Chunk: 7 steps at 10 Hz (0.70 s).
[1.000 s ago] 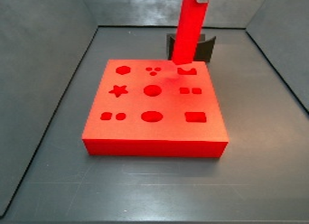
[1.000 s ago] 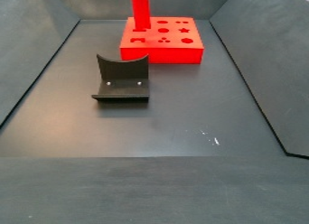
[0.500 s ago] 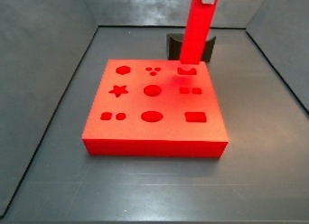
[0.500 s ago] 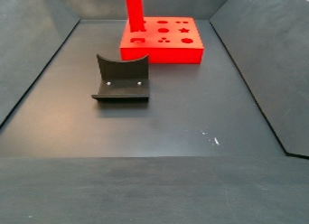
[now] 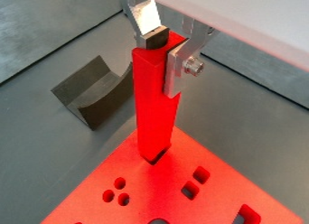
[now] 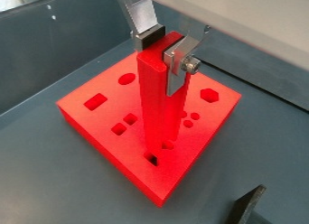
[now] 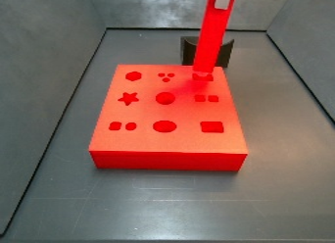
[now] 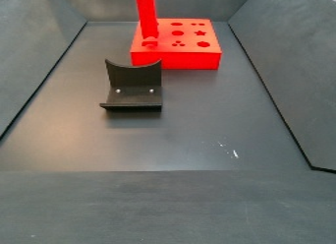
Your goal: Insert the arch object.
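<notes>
My gripper (image 5: 165, 54) is shut on the top of the arch object (image 5: 154, 110), a tall red bar held upright; both also show in a wrist view, the gripper (image 6: 163, 51) above the bar (image 6: 154, 110). The bar's lower end, with a dark notch, hangs just above the top face of the red block (image 6: 87, 119) near its edge. It has not entered a hole. In both side views the bar (image 7: 210, 36) (image 8: 144, 12) runs up out of frame, and a gripper fingertip shows on it in one of them. The block (image 7: 144, 149) (image 8: 191, 59) has several shaped holes.
The dark fixture (image 8: 132, 86) stands on the grey floor apart from the block. It also shows behind the bar in a side view (image 7: 225, 51) and in both wrist views (image 5: 90, 88) (image 6: 251, 205). Grey walls enclose the floor.
The gripper has carried the bar a little sideways over the block and lowered it. Its lower end is now just above the block's top face.
</notes>
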{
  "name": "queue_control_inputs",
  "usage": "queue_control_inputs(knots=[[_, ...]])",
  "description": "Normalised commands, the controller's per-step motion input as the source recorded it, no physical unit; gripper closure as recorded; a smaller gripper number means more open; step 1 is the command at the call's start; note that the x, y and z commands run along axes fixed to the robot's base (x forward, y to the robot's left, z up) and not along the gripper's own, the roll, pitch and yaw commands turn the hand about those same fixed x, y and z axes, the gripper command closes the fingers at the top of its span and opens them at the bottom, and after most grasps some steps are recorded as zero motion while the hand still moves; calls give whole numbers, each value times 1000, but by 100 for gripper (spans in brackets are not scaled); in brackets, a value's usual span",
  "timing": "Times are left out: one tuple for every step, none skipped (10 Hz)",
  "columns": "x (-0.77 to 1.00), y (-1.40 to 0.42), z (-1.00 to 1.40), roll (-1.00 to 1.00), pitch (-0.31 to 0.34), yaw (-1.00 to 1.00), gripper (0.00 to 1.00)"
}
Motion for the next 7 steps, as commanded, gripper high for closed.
queue_control_inputs(knots=[[140,0,-231,0,-23,-37,100],[129,0,-274,0,-34,0,100],[106,0,-211,0,-59,109,100],[57,0,-137,0,-66,131,100],[0,0,-131,7,-76,63,100],[-126,0,-40,0,-99,0,100],[-31,0,-60,33,-130,74,100]])
